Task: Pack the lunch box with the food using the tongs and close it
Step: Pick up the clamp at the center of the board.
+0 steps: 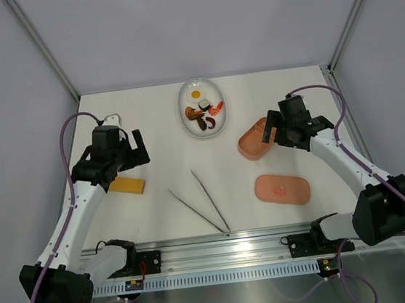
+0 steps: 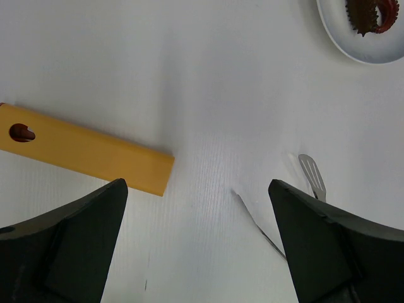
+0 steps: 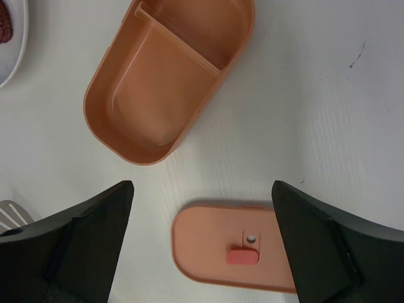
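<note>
Lunch box (image 1: pixel 251 144) sat on the right side of the desk (image 1: pixel 148 121). It was a pink tub with its top off. The right wrist view showed the tub (image 3: pixel 170 82) empty inside, with a thin wall splitting it into a big part and a small part. Its flat pink lid (image 1: pixel 283 189) lay on the desk just nearer than the tub and did not touch it. A little red mark (image 3: pixel 242 257) on the lid faced up.

The food (image 1: pixel 204 111) was all in a white dish (image 1: pixel 210 90) at the far middle of the desk. A fried egg (image 1: pixel 196 94) lay at the far end. A black-and-white piece (image 1: pixel 204 105), an orange shrimp (image 1: pixel 216 107) and some brown bits (image 1: pixel 204 123) lay nearer.

The tongs (image 1: pixel 209 200) lay flat on the desk in the middle, near the front. They made a thin V, joined at the near end, with the two tips pointing toward the dish. Nothing touched them.

A yellow block (image 1: pixel 128 185) lay on the left side of the desk.

The left arm (image 1: pixel 76 202) hung over the desk close to the yellow block. The left jaws were wide open and held nothing. The right arm (image 1: pixel 342 157) hung close by the tub and the lid. The right jaws were wide open too and held nothing.
</note>
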You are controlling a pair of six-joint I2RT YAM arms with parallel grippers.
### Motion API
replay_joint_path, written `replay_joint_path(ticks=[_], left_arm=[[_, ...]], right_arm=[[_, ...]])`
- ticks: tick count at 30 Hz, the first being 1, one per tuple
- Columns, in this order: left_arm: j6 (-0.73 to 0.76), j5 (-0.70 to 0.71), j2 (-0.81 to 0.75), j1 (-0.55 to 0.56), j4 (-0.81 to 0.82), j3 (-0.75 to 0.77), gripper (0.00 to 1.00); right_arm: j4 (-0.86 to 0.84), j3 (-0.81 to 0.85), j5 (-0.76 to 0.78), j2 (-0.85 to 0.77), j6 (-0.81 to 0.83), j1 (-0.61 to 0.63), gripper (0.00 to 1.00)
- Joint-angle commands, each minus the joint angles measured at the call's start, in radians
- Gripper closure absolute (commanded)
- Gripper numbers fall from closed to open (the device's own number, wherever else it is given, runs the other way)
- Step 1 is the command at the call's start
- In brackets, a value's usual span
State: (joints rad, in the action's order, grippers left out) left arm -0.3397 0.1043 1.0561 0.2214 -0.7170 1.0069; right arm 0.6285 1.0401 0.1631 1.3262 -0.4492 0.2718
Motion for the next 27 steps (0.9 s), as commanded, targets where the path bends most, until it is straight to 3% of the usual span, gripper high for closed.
replay_joint_path(ticks=[1, 9, 15, 27], left_arm=[[0.013, -0.02, -0.004, 0.004, 0.025, 0.007, 0.01], [0.01, -0.021, -0.005, 0.003, 0.019, 0.01, 0.01], [-0.002, -0.011, -0.005, 0.003, 0.001, 0.022, 0.01], [-0.008, 0.011, -0.025, 0.003, -0.027, 0.041, 0.01]], right_arm=[[-0.036, 0.014, -0.011, -0.024, -0.002, -0.002, 0.0], [-0.032, 0.005, -0.026, -0.039, 0.017, 0.004, 0.0], [-0.038, 0.008, -0.017, -0.053, 0.038, 0.082, 0.01], [-0.004, 0.043, 0.092, 0.013, -0.026, 0.46, 0.0]])
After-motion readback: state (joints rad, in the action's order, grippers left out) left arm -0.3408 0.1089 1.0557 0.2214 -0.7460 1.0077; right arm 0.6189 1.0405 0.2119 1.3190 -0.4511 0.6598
